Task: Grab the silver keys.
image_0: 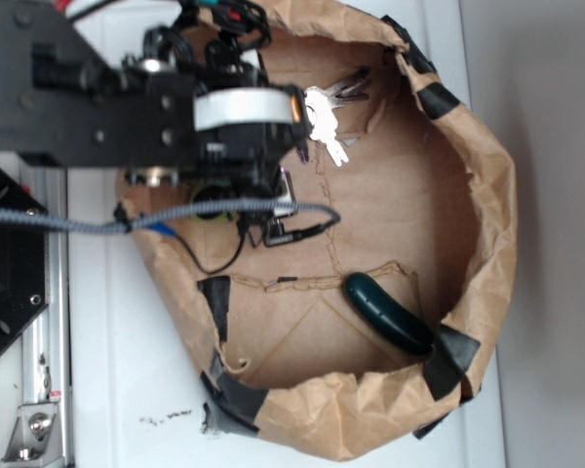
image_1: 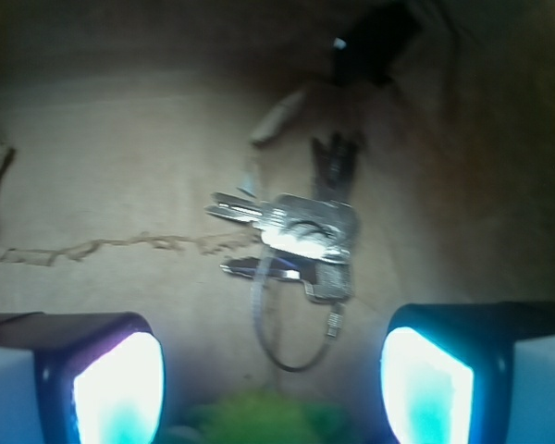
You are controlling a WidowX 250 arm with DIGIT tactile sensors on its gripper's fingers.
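The silver keys lie on the brown paper floor of the bag, just ahead of my wrist. In the wrist view the silver keys sit ahead of the fingers, their wire ring trailing back toward me. My gripper is open, its two glowing pads wide apart with nothing gripped. A green plush toy shows blurred between the pads at the bottom edge. In the exterior view my gripper is mostly hidden under the arm.
The brown paper bag's rolled rim, patched with black tape, surrounds the work area. A dark green oblong object lies at the lower right inside it. A grey braided cable crosses under the arm. A dark object lies beyond the keys.
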